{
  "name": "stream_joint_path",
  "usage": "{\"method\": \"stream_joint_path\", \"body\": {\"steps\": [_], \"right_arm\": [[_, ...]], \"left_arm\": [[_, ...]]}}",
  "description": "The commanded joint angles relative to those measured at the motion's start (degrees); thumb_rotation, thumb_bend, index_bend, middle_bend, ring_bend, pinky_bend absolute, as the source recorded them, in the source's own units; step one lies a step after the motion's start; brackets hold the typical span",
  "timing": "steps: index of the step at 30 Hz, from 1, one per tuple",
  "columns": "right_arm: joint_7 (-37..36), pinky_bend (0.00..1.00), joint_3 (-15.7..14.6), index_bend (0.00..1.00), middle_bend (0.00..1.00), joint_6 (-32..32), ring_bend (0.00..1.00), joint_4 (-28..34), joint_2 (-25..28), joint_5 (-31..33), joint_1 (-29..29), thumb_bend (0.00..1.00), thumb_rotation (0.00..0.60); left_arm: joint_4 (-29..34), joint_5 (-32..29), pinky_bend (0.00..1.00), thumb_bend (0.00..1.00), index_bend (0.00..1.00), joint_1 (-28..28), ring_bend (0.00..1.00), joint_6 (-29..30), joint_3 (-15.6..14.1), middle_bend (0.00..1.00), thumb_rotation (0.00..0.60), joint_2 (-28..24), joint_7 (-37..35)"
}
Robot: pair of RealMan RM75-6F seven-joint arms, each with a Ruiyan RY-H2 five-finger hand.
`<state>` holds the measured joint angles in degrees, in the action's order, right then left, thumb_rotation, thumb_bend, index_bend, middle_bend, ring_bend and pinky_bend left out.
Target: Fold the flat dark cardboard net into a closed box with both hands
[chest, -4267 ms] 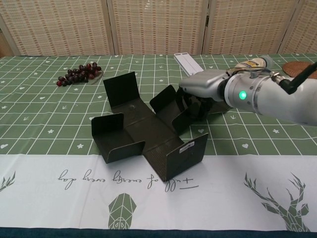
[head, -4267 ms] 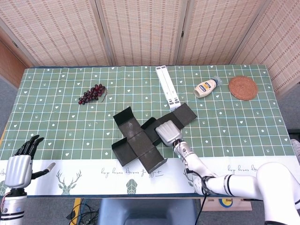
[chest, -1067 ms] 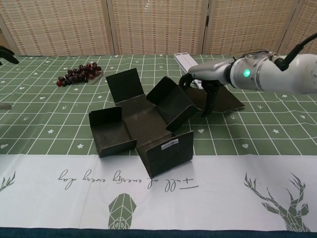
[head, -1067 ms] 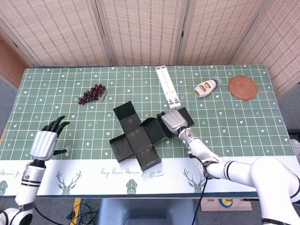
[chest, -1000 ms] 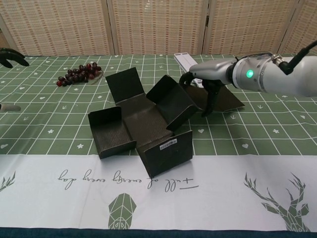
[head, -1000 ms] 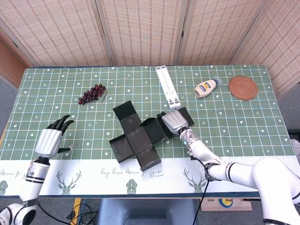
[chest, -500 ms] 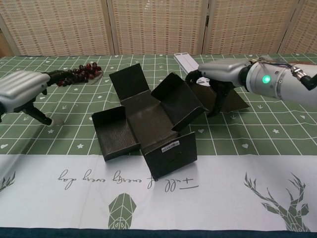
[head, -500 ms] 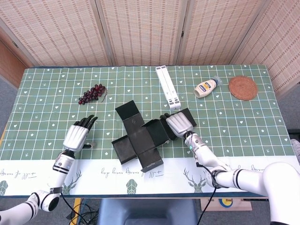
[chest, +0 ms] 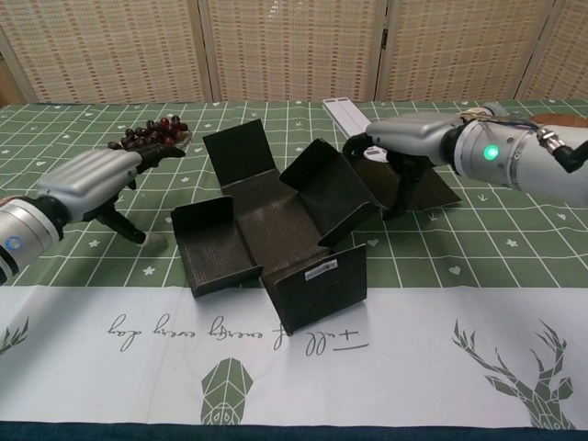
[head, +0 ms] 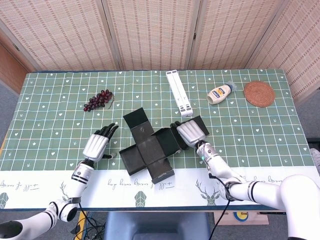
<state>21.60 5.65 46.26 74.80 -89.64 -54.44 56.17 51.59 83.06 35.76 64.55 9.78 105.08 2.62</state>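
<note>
Your right hand (chest: 404, 147) has its fingers curled onto a flap of the cardboard net (chest: 276, 239); your left hand (chest: 92, 184) hovers beside it, fingers spread, holding nothing.

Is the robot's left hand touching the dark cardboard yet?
No, in the head view the left hand hovers open beside the cardboard net, with green tablecloth showing between them.
</note>
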Motion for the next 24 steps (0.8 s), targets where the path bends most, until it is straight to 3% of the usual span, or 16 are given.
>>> {"method": "stream_joint_path", "body": {"steps": [1, 10, 20, 24], "right_arm": [[0.24, 1.00, 0.22, 0.30, 0.38, -0.18, 0.75, -0.24, -0.23, 0.15, -0.19, 0.19, 0.600], [0.68, 1.00, 1.11, 0.30, 0.38, -0.59, 0.75, -0.88, -0.72, 0.13, -0.62, 0.19, 0.600], [2.19, 1.00, 1.15, 0.30, 0.38, -3.24, 0.75, -0.05, 1.02, -3.85, 1.19, 0.20, 0.600], [3.24, 1.00, 1.02, 0.31, 0.40, -5.45, 0.77, 0.78, 2.89, -6.46, 3.05, 0.20, 0.600]], "left_arm": [[-0.06, 0.42, 0.33, 0.12, 0.09, 0.46, 0.15, 0.44, -0.29, 0.10, 0.600, 0.73, -0.72], [3.99, -0.03, 0.31, 0.12, 0.09, 0.87, 0.13, 0.13, -0.55, 0.09, 0.600, 1.54, -5.44], [11.97, -1.59, 0.31, 0.12, 0.07, 0.62, 0.11, 1.32, 1.97, 0.08, 0.600, 0.22, -16.54], [13.63, -3.77, 0.42, 0.11, 0.07, 1.07, 0.19, -2.46, 2.63, 0.08, 0.600, -0.96, -22.18]]}}
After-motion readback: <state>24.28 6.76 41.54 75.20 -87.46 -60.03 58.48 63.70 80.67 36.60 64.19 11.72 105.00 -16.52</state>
